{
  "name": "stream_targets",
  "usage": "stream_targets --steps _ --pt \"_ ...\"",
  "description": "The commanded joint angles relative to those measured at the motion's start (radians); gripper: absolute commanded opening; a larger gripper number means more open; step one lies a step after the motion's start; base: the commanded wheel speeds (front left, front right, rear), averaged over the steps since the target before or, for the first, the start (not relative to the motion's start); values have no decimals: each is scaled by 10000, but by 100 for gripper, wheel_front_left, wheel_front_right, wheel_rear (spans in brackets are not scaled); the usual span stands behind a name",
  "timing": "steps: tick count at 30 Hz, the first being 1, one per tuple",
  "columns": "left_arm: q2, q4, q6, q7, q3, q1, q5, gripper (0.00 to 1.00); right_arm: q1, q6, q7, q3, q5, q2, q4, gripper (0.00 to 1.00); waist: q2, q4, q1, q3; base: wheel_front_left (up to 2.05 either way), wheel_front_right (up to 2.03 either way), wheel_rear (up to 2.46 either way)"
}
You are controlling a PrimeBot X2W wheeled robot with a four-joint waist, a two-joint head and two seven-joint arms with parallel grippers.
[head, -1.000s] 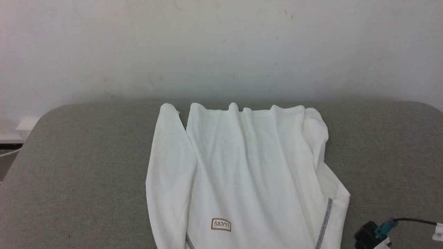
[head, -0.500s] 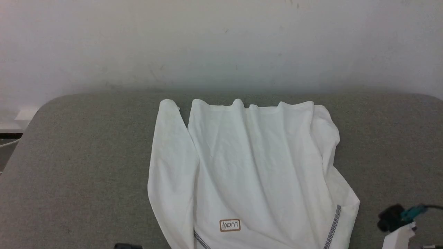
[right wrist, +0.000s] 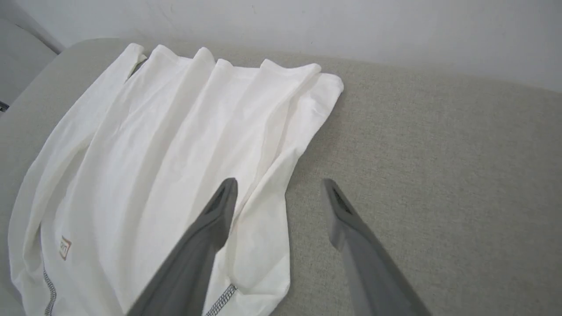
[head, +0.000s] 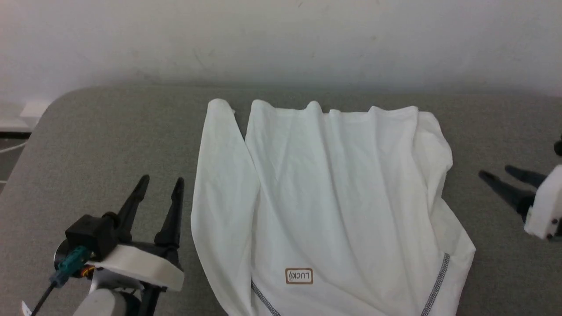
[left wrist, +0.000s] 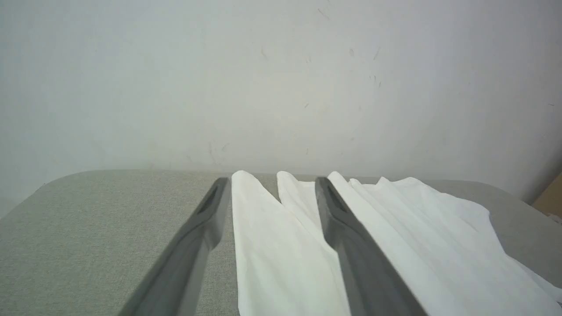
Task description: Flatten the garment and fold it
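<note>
Holding left jaws spread and empty just beside one sleeve of the white long-sleeved top (head: 333,188); holding right jaws spread and empty, apart from its other sleeve; lying wrinkled between both on the grey bench (head: 109,131), LUCKY patch (head: 299,276) upward.

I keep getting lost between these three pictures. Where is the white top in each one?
Head view: the garment lies in the middle and runs down to the bottom edge.
Left wrist view: the garment spreads over the lower middle and lower right.
Right wrist view: the garment covers the left half.
Shared landmark: the sleeve tip, split from the body at the far edge.
</note>
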Motion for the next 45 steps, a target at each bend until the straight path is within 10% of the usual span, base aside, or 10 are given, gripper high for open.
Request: stream_targets --steps 1,10,29,31,45 --pt "-279 70 202 -525 53 -283 294 100 -560 -7 67 -387 -722 774 534 100 0 304 -1 775 0 0 0" --pt "-1991 310 437 -1253 85 -856 1381 100 -3210 -7 780 -2184 -4568 2869 3569 100 0 1261 -1 2304 0 0 0" --pt "-3361 572 -846 -1260 1324 -1002 2498 100 -4929 -7 1237 -3724 -7216 3099 7326 100 0 2362 -1 3271 0 0 0" --pt "-3438 608 -922 -1260 1440 -967 2579 100 -4823 -7 1136 -3748 -7189 3152 7519 0 0 2328 -1 3256 0 0 0" --pt "-3567 1108 -1385 -1261 2032 -318 2973 100 -4104 -7 -1464 -5851 -7853 1941 8407 0 0 1205 -1 1410 0 0 0"
